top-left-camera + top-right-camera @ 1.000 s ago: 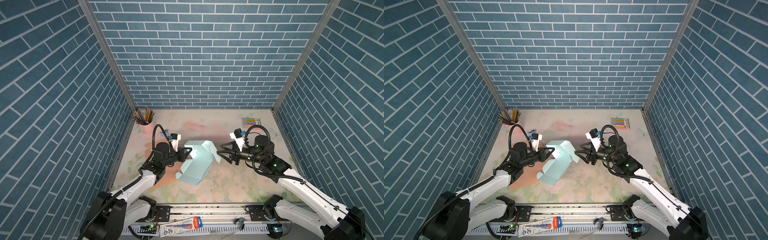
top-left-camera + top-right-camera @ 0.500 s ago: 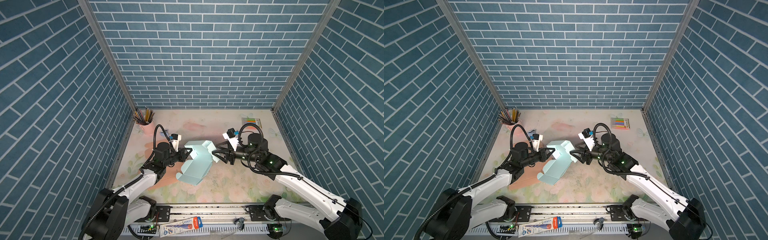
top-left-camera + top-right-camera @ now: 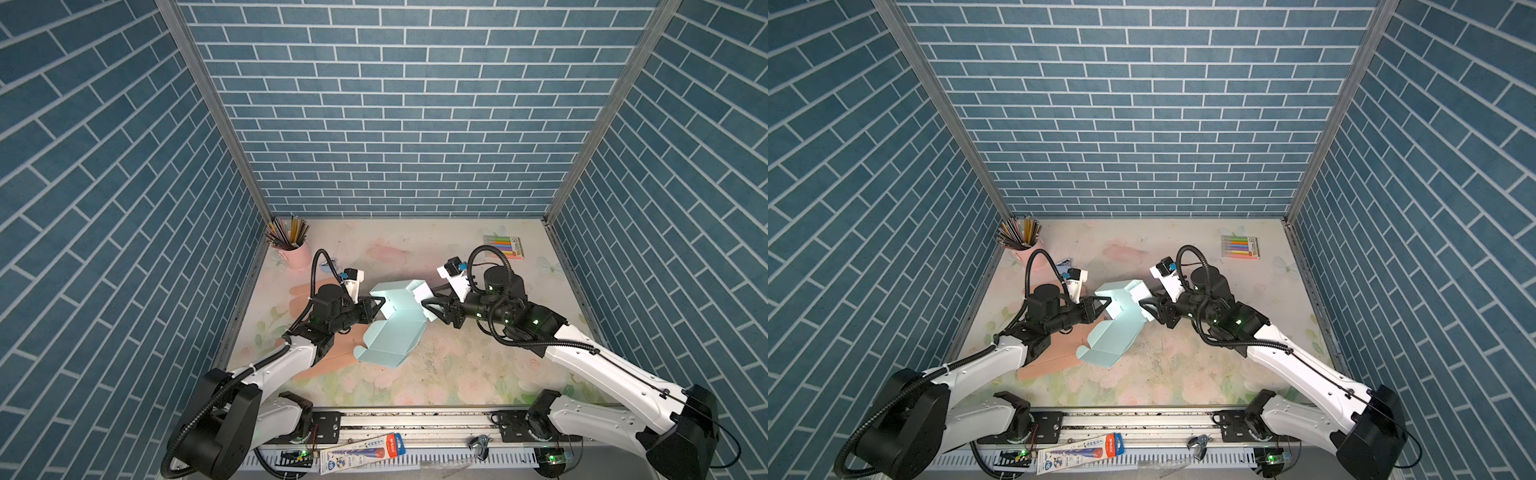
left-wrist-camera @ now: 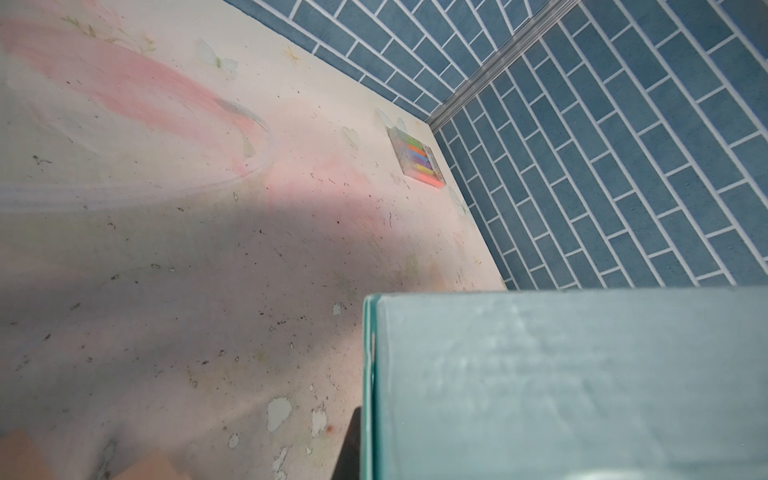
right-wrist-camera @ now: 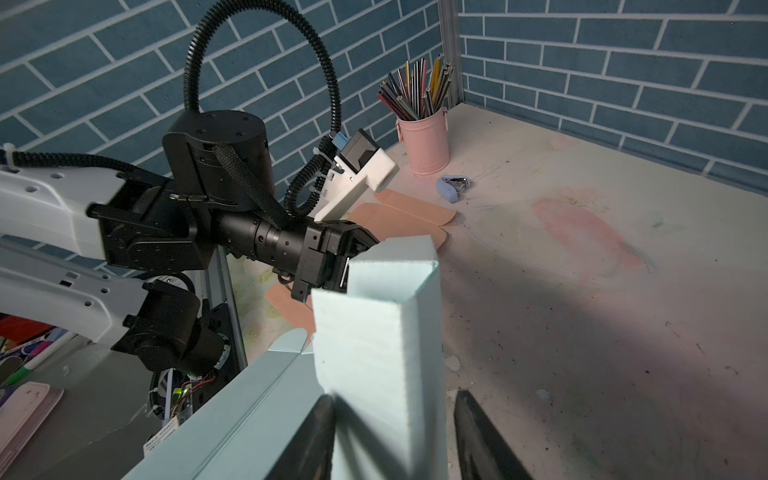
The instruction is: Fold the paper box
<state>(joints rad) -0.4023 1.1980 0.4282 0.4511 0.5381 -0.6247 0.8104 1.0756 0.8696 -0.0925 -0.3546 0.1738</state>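
Pale-blue paper box [image 3: 392, 332], long axis diagonal, near-left to far-right.

You are looking at the paper box [image 4: 561, 386] from very close. One pale blue-green panel fills a large part of the view, slightly blurred, and its layered edge stands out sharply against the table [image 4: 187, 270]. The table is pale with pink printed washes, speckled and chipped, and a broad shadow crosses it. A pack of coloured markers [image 4: 417, 160] lies flat near the corner where the blue brick walls [image 4: 623, 145] meet at a metal post [image 4: 498, 54]. Tan card pieces [image 4: 145, 465] just show at the frame's edge.
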